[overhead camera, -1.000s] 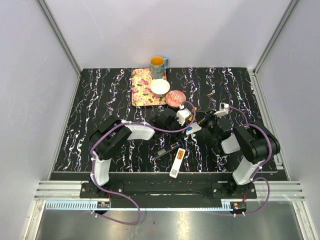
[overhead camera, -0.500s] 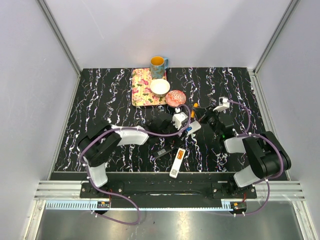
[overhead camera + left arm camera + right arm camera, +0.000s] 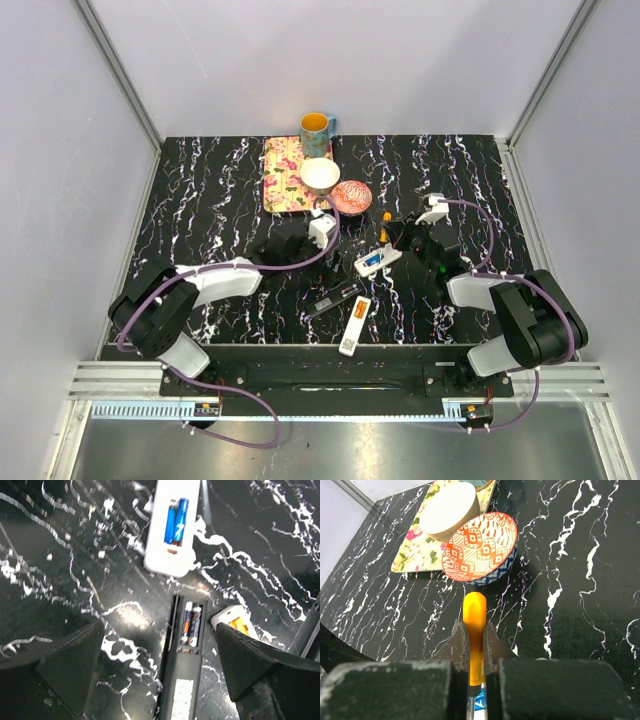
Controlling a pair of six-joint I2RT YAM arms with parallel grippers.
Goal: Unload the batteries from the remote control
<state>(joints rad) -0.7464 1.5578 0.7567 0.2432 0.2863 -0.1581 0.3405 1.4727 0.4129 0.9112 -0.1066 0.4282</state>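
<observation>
The left claw is spread wide, with nothing between its fingers. Just ahead of it lies a white remote with its back off, and 2 blue batteries sit inside. The far end of this remote is cut off by the picture edge. Below the gap in the claw lies a black remote, open too, with 2 batteries side by side, dark and orange. Next to the claw's right finger peeks a second white remote. Only a corner shows, with something orange inside, too hidden to count.

The right claw is pinching the orange handle of a screwdriver. The tool's tip is hidden under the claw. Ahead of it sit a red patterned bowl and a white bowl on a flowery tray.

Only the top view shows the whole mug. There the batteries are too small to make out, and the dark left claw is hard to see on the black counter.
</observation>
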